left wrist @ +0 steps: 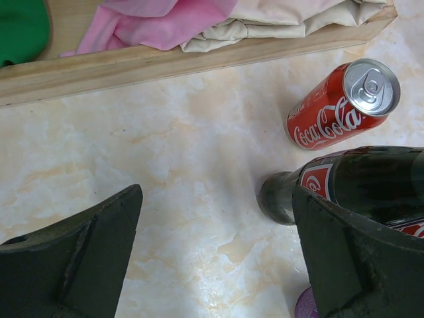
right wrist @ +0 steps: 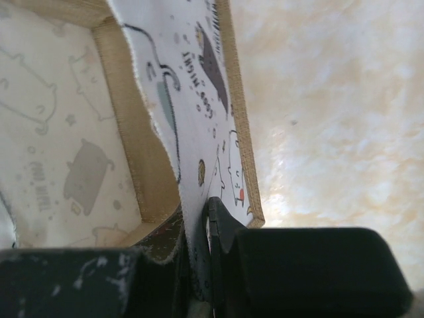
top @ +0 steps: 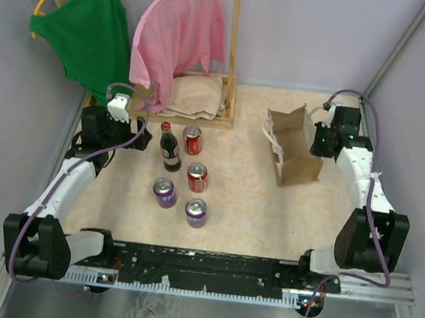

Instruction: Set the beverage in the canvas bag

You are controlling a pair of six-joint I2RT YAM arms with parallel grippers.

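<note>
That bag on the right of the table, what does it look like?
The canvas bag is a small boxy tote, tan-brown outside, standing with its mouth open on the pale marbled table. Its panels are pale fabric printed with cartoon animals, edged in tan. White loop handles hang at one side. The right claw pinches one wall.

Left arm (top: 59,188) and right arm (top: 365,180) were white links on black joints — purple cable (top: 132,85) along each; claw fingers (left wrist: 73,265) were matte black.
</note>
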